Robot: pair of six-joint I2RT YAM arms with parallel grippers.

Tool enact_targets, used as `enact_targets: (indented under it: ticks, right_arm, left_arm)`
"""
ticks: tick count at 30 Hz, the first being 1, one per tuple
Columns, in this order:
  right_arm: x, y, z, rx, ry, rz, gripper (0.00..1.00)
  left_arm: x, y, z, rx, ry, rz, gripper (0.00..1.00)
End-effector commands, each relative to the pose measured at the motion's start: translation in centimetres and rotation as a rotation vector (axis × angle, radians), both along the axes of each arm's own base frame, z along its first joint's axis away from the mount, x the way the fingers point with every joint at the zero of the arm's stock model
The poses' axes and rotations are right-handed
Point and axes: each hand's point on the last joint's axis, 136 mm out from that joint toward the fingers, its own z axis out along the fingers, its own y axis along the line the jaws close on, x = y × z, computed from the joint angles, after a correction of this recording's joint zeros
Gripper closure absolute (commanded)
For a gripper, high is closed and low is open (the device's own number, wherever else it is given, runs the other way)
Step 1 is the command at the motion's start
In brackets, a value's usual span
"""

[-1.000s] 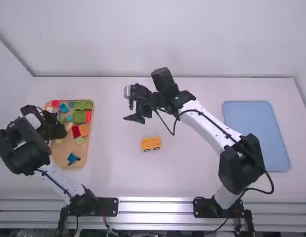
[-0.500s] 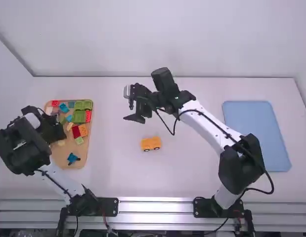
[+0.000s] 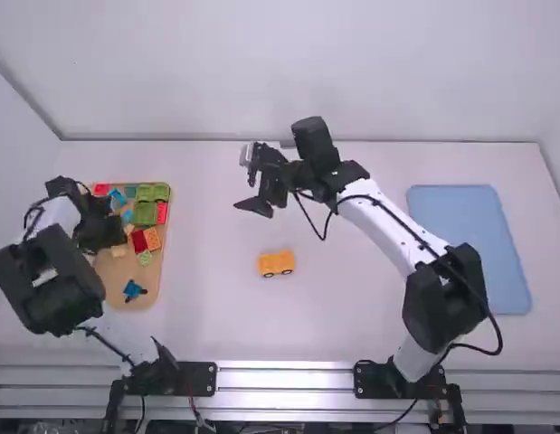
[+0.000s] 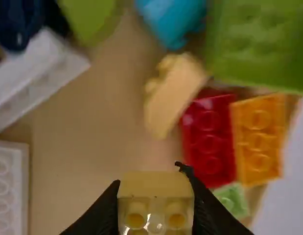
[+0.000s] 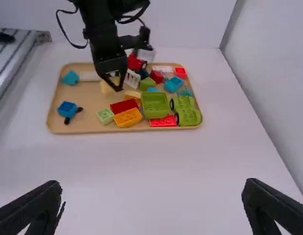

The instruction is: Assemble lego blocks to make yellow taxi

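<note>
High view: my left tool (image 3: 100, 237) over tan tray (image 3: 119, 282), yellow wheeled block (image 3: 277, 262) on desk (image 3: 352, 316), right tool (image 3: 254, 210) beyond it. Left wrist: clamped on pale block (image 4: 156, 185). Right wrist: fingers (image 5: 36, 208) apart; tray holds red block (image 5: 163, 121), green wheeled block (image 5: 187, 116).

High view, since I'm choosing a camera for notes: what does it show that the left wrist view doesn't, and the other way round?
High view: the yellow vehicle, the blue mat and the right arm.

Left wrist view: the left gripper with its jaws pressed to both sides of a pale yellow block, and a white studded block.

Both: a red block beside an orange block, and a small light green block.
</note>
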Motion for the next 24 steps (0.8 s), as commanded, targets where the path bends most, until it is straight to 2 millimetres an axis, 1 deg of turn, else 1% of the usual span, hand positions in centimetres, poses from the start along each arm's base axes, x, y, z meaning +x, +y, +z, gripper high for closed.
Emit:
enact_targets:
  ticks: [1, 3, 5, 6, 7, 8, 9, 10, 11, 13, 14, 15, 18, 20, 21, 22, 24]
  right_arm:
    - [-0.7, -0.3, 2.5, 0.075, 0.011, 0.066, 0.02]
    - [-0.9, -0.7, 2.6, 0.086, 0.029, 0.079, 0.02]
    - [-0.9, -1.2, 2.7, 0.095, 0.052, 0.088, 0.02]
    - [-0.9, -1.3, 2.7, 0.096, 0.054, 0.087, 0.02]
    - [-1.1, -1.6, 2.8, 0.099, 0.066, 0.091, 0.02]
    - [-1.2, -2.0, 3.0, 0.1, 0.081, 0.092, 0.02]
    - [-1.3, -2.0, 3.0, 0.1, 0.084, 0.092, 0.02]
    - [-1.4, -2.4, 3.1, 0.096, 0.089, 0.086, 0.02]
    - [-1.6, -2.9, 3.3, 0.089, 0.081, 0.086, 0.02]
    - [-2.1, -3.9, 3.6, 0.074, 0.058, 0.089, 0.02]
    - [-2.3, -4.4, 3.7, 0.066, 0.05, 0.091, 0.02]
    - [-2.9, -5.3, 4.0, 0.051, 0.038, 0.093, 0.02]
    - [-4.3, -6.6, 4.4, 0.026, 0.013, 0.109, 0.02]
    - [-5.4, -7.6, 4.5, 0.005, -0.006, 0.127, 0.02]
    - [-5.9, -7.9, 4.6, -0.002, -0.016, 0.136, 0.02]
    - [-6.3, -8.2, 4.6, -0.009, -0.025, 0.143, 0.02]
    - [-6.9, -8.8, 4.7, -0.019, -0.034, 0.153, 0.02]
  left_arm:
    - [1.1, -3.8, 1.4, 0.039, -0.033, -0.15, 0.98]
    - [1.7, -5.8, 1.8, 0.09, -0.03, -0.22, 0.98]
    - [2.2, -8.5, 2.2, 0.122, -0.04, -0.336, 0.98]
    - [2.3, -9.1, 2.3, 0.122, -0.044, -0.361, 0.98]
    - [2.6, -10.7, 2.4, 0.115, -0.056, -0.442, 0.96]
    - [2.9, -14.0, 2.5, 0.085, -0.084, -0.615, 0.95]
    - [2.9, -14.4, 2.5, 0.08, -0.087, -0.634, 0.94]
    - [2.9, -16.5, 2.6, 0.049, -0.107, -0.731, 0.9]
    - [3.0, -18.5, 2.7, 0.025, -0.124, -0.794, 0.83]
    - [2.9, -20.8, 2.7, 0.001, -0.135, -0.853, 0.81]
    - [2.9, -21.6, 2.7, -0.002, -0.136, -0.883, 0.83]
    - [2.6, -23.2, 2.5, 0.0, -0.133, -0.952, 0.85]
    - [1.8, -26.0, 1.8, 0.003, -0.116, -1.105, 0.85]
    - [0.3, -28.2, 1.1, -0.001, -0.082, -1.253, 0.8]
    - [-0.4, -29.1, 0.8, -0.001, -0.066, -1.321, 0.77]
    - [-1.0, -30.0, 0.5, 0.003, -0.057, -1.398, 0.77]
    - [-1.8, -31.1, -0.2, -0.001, -0.044, -1.478, 0.77]
